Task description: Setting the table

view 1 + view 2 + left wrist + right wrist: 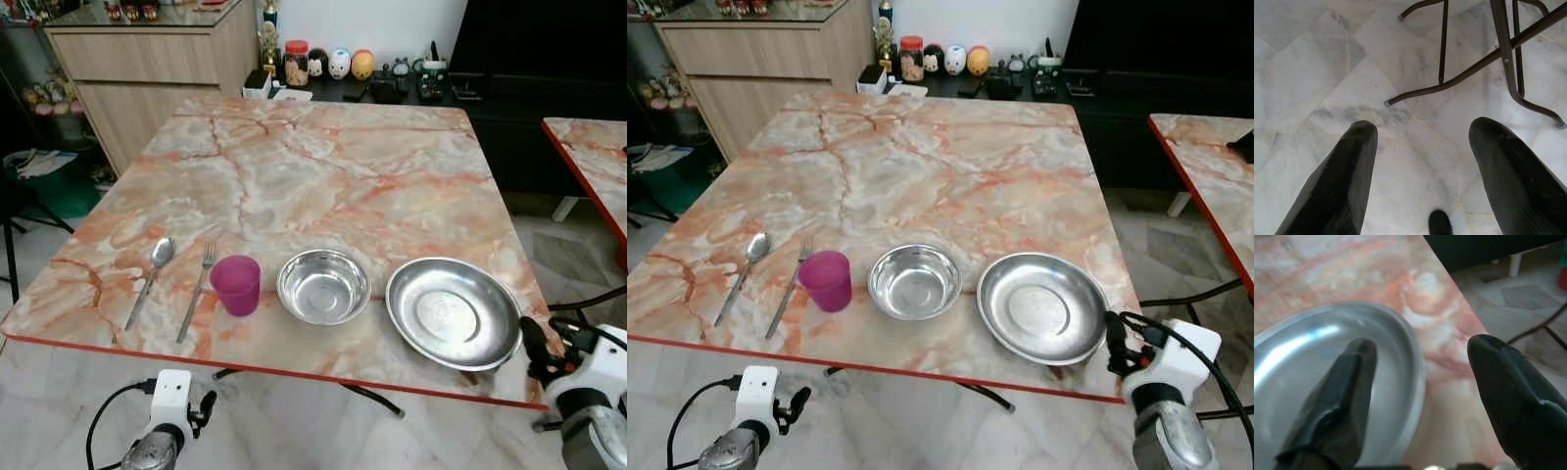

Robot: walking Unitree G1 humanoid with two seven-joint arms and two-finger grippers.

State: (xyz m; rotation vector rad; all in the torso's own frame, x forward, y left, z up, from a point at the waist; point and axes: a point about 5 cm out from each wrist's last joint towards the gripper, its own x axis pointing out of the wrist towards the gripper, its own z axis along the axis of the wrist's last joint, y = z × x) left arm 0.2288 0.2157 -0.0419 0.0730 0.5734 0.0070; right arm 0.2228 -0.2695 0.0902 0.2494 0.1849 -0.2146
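Steel plate (pixel 453 313) sits at the near right corner of the marble worktop (pixel 323 176), just ahead of the right hand (pixel 1420 382), whose spread, empty fingers straddle its right rim. Left hand (pixel 1422 161) hangs unclenched over the floor, so the right is nearer.

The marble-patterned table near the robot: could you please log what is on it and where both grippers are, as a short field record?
Surface: marble-patterned table with red edge
Row, left to right: metal spoon, metal fork, magenta plastic cup, small steel bowl, wide steel plate
Left gripper: open, over floor
Right gripper: open, astride plate's rim
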